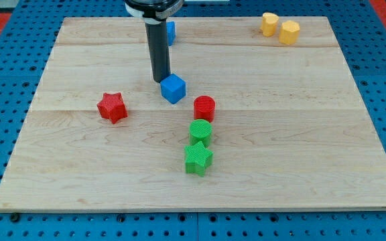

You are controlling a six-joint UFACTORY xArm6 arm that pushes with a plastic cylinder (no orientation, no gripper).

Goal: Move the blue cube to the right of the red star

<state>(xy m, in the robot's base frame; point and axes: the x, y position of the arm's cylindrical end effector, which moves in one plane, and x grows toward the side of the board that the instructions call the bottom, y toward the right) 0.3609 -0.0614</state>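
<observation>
Your tip (161, 80), a bare rod with no claw to open, touches the blue cube (173, 88) on its far-left; you'd next nudge it right and nearer, away from the rod.

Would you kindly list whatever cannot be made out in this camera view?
- Second blue block: mostly hidden behind the rod, shape unclear.
- My tip: contact with the blue cube cannot be settled; it sits at the cube's upper left.
- Arm above the rod: cut off by the view's top.
- Two yellow blocks: shapes hard to tell.

Ridged matt plastic blue cube (173, 88), pale wooden board (300, 147).
</observation>
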